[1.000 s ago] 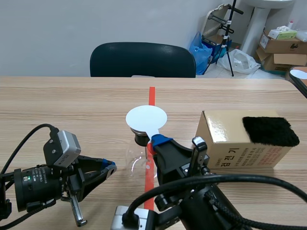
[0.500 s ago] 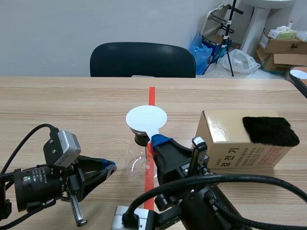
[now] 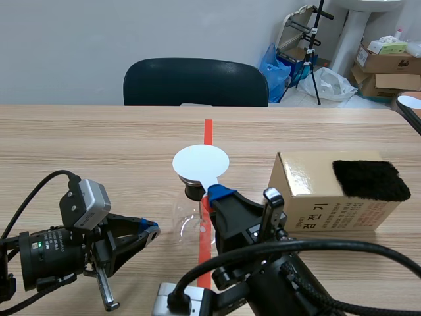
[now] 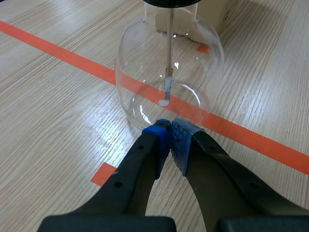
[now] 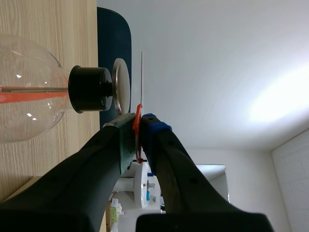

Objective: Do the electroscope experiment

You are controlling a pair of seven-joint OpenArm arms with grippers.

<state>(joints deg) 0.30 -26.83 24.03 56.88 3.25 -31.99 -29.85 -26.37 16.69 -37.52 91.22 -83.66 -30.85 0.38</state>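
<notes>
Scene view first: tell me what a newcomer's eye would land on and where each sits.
The white disc stands out in the middle, gripped by the right pincer just above the metal top plate of the clear glass flask, with a gap between them. The left pincer, shut on nothing, points at the flask's base. To the right stands a cardboard box with a black furry pad on top.

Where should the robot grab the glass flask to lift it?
By the black stopper, coming in from the side. The flask bulb is wide, round and smooth, so a grip could slip; the stopper is narrow with straight sides. The white disc covers it from above.
</notes>
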